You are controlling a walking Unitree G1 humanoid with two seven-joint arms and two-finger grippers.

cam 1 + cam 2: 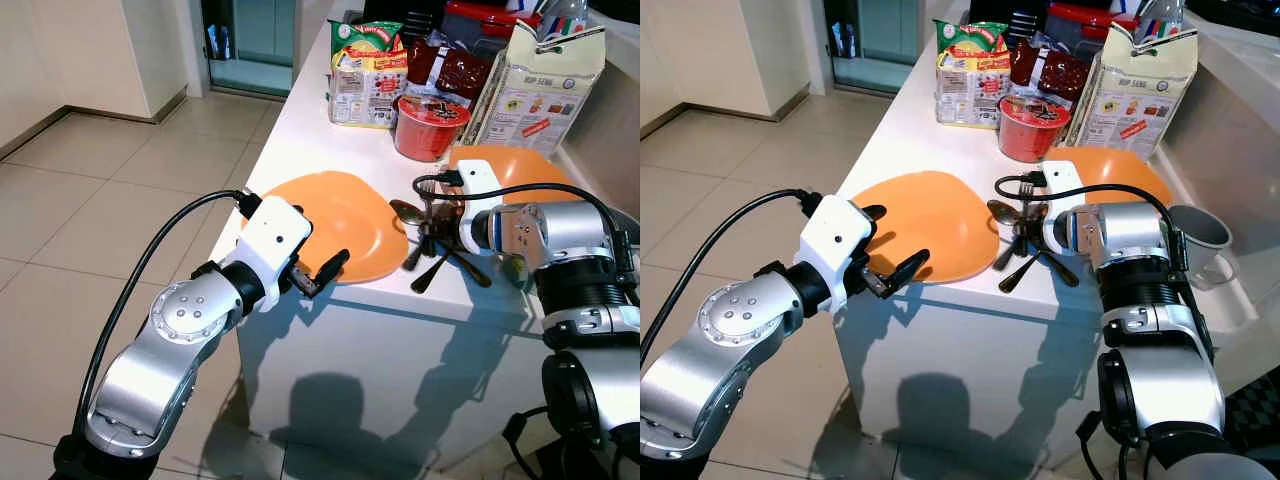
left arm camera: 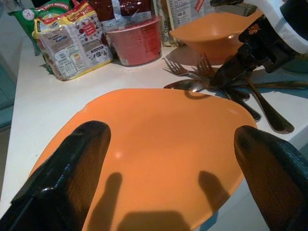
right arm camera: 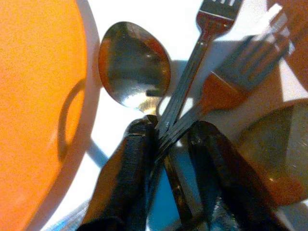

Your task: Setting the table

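Note:
An orange plate (image 1: 345, 225) lies at the near edge of the white counter (image 1: 300, 130). My left gripper (image 1: 892, 240) hovers open at the plate's front rim, its fingers (image 2: 72, 163) spread above the plate (image 2: 159, 139). Just right of the plate lies a pile of cutlery: two spoons (image 3: 132, 65) and two forks (image 3: 219, 12). My right gripper (image 3: 168, 144) sits low over the pile (image 1: 440, 240), shut narrowly on the crossed fork handles. A second orange dish (image 1: 510, 165) rests behind it.
Behind the plates stand a red noodle cup (image 1: 430, 128), a snack bag (image 1: 365, 75) and a tall paper carton (image 1: 540, 85). A grey mug (image 1: 1200, 235) stands at the right. The counter drops to tiled floor (image 1: 100, 200) on the left and front.

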